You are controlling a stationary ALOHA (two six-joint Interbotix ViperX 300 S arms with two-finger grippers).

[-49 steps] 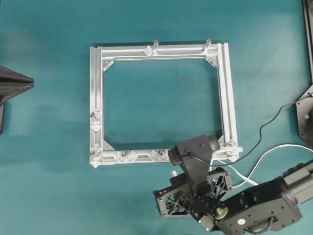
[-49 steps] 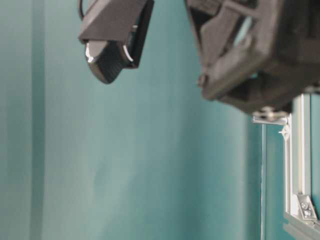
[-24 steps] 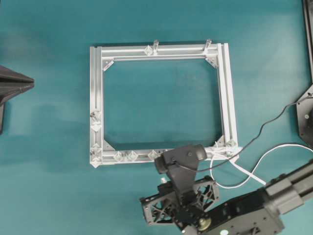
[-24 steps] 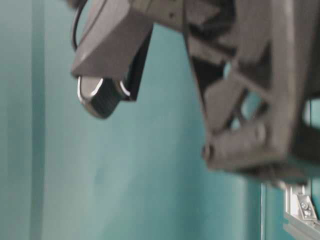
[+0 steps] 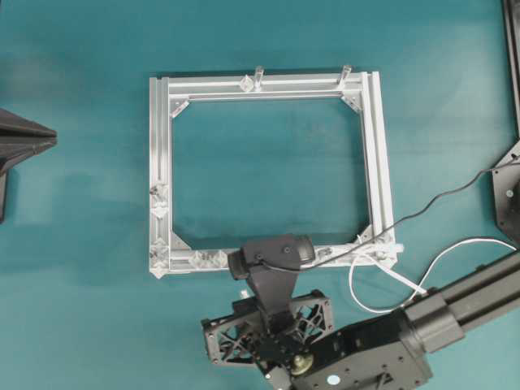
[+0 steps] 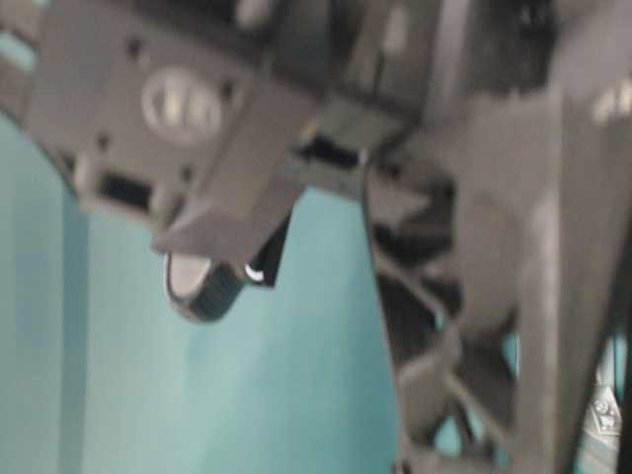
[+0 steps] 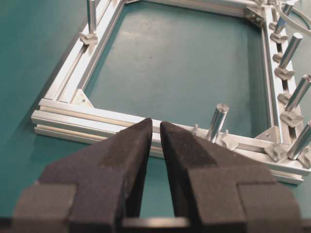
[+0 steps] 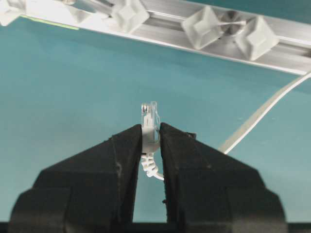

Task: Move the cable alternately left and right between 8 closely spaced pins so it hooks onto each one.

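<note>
Teal tabletop [image 5: 81, 309], cable [image 8: 149, 127] plug upright

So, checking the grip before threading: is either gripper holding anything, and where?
The right gripper pinches the cable by its plug end; the left gripper holds nothing.

Your right gripper [image 8: 151, 133] has slid left along the near rail of the frame [image 5: 161, 175], carrying the plug with it. The cable [image 5: 382, 276] now trails farther leftward behind it, and its loop near the frame's right corner still lies open.
</note>
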